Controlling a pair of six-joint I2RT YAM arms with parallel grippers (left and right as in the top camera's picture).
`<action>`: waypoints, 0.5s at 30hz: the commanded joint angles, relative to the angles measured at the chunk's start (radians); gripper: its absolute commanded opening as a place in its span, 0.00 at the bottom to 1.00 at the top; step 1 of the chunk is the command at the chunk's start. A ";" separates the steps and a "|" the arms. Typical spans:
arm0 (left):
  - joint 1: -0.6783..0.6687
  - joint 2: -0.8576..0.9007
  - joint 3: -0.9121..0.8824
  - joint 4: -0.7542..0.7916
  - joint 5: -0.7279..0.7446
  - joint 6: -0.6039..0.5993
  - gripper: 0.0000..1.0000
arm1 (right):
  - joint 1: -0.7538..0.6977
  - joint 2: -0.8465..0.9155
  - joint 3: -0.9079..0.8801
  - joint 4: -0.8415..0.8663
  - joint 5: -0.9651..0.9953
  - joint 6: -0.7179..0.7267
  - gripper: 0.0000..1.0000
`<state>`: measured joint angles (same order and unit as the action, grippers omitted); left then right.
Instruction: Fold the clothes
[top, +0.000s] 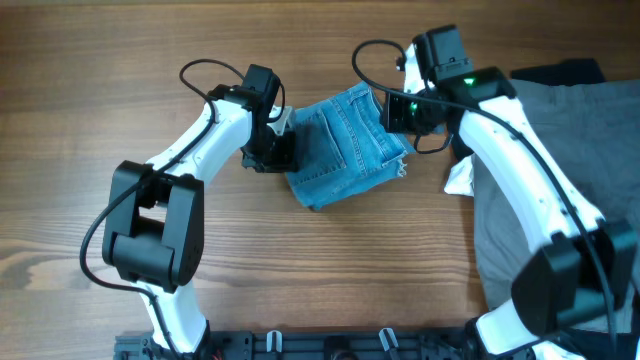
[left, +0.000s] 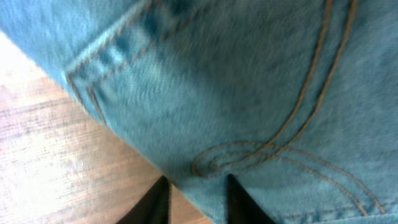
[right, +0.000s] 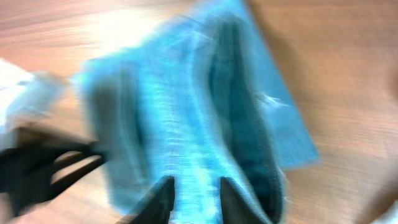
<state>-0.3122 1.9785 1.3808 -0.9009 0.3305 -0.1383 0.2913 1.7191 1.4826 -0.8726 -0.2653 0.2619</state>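
Note:
The light-blue jeans (top: 345, 150) lie folded into a small stack at the table's middle, a stitched back pocket on top. My left gripper (top: 275, 145) is at the stack's left edge. In the left wrist view its fingers (left: 196, 199) are slightly apart; one is over bare wood, the other over the denim (left: 249, 93). My right gripper (top: 400, 110) is at the stack's upper right edge. In the blurred right wrist view its fingers (right: 196, 199) are slightly apart over the denim (right: 186, 106). Neither clamps the cloth.
Large grey trousers (top: 560, 190) lie spread at the right under my right arm. A black piece (top: 560, 72) lies at the far right back, and a white piece (top: 462, 178) sits by the grey trousers' left edge. Bare wood lies left and in front.

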 joint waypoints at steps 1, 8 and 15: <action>0.005 -0.002 -0.006 0.043 -0.017 -0.042 0.29 | 0.048 0.015 -0.027 0.048 -0.121 -0.156 0.11; 0.006 -0.002 -0.006 -0.007 0.172 -0.052 0.16 | 0.004 0.333 -0.137 0.110 -0.298 0.093 0.08; 0.014 -0.004 0.008 -0.031 0.332 -0.050 0.13 | -0.001 0.394 -0.137 0.156 -0.357 0.138 0.15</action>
<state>-0.2909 1.9785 1.3804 -0.9165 0.4969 -0.1890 0.2710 2.0605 1.3617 -0.7227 -0.6060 0.3790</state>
